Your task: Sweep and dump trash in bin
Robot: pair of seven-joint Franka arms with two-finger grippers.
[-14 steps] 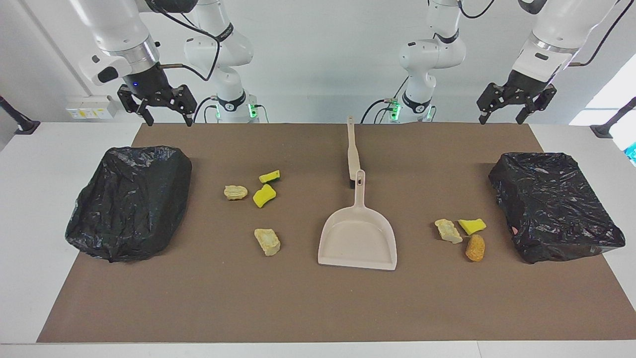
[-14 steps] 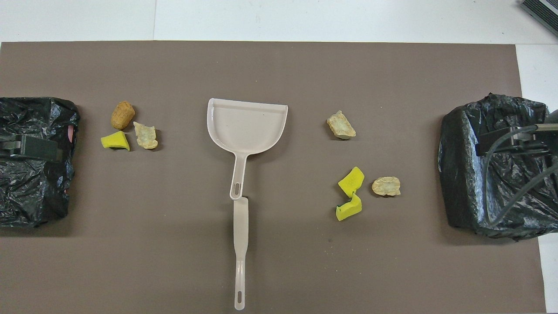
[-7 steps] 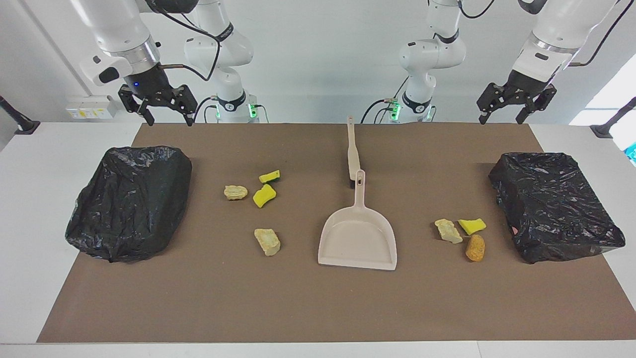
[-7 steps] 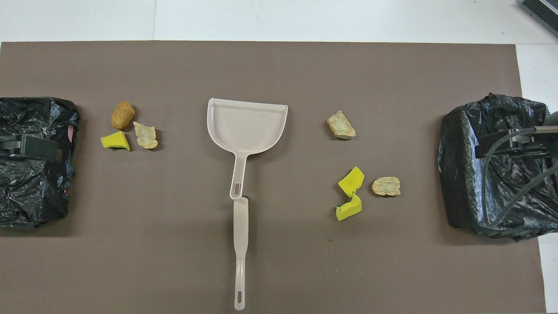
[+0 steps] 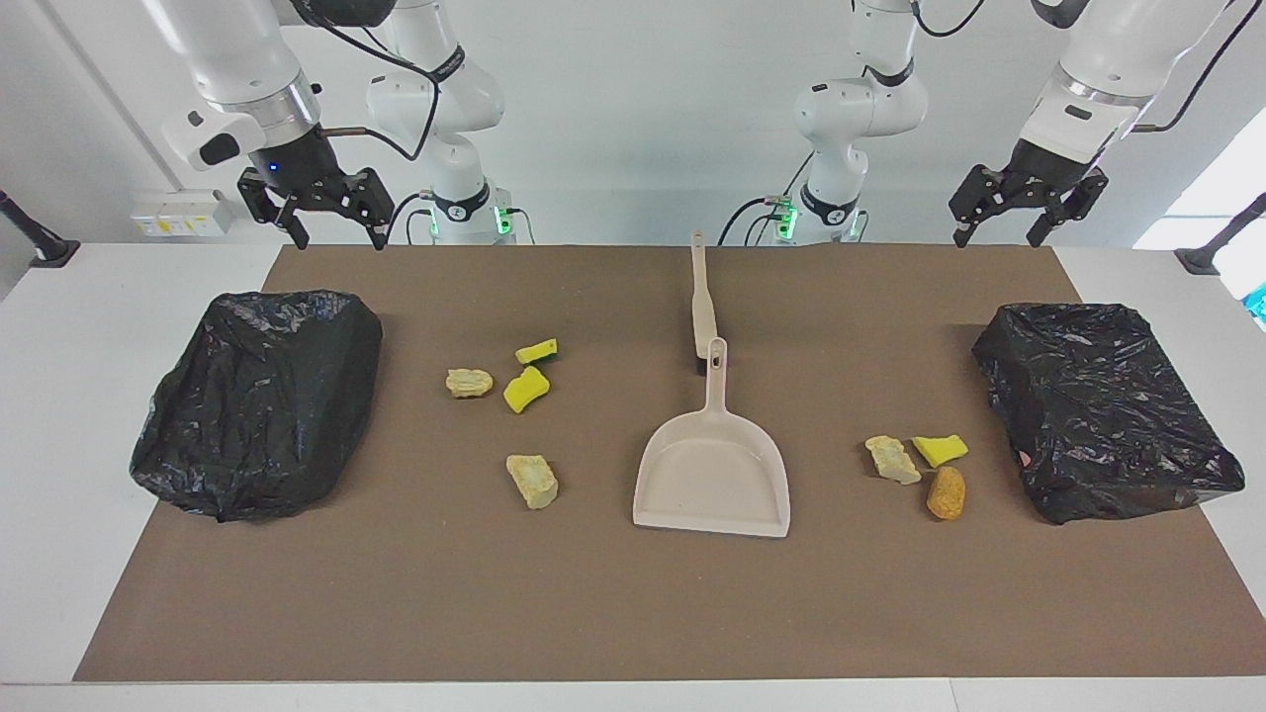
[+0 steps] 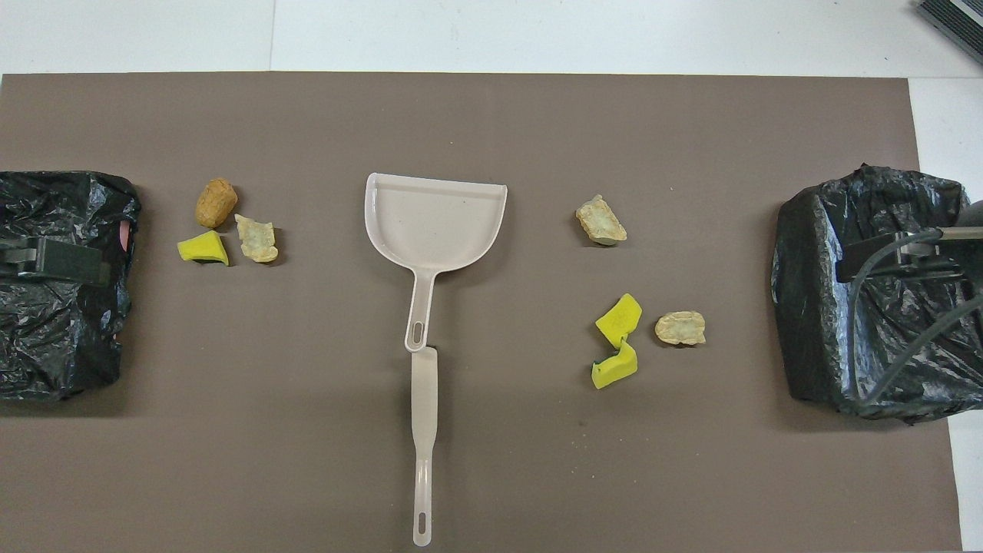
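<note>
Yellow and beige trash, seven lumps, all loose on the brown mat (image 5: 613,613). Group one, toward my left arm's end: beige chunk (image 5: 893,460), yellow wedge (image 5: 940,450), orange lump (image 5: 946,492), close together, near the bin (image 5: 1103,410) at that end. Group two, toward my right arm's end: two yellow wedges (image 5: 535,351) (image 5: 525,390) almost touching, a tan lump (image 5: 469,382) just beside them, and one beige chunk (image 5: 532,481) apart, farther from me.

Dustpan (image 5: 714,475): between the two groups, flat on the mat, mouth away from me, nothing in it. Brush (image 5: 701,302): nearer to me, in line with the dustpan's handle, its end meeting the handle's tip.

Bins: two, each wrapped in black plastic, one at either end of the mat; the second (image 5: 259,400) at my right arm's end.

My left pincer (image 5: 999,235): spread, holding nothing, up in the air over the bin at its own end. My right pincer (image 5: 336,237): spread, holding nothing, likewise raised over the bin at its own end.
</note>
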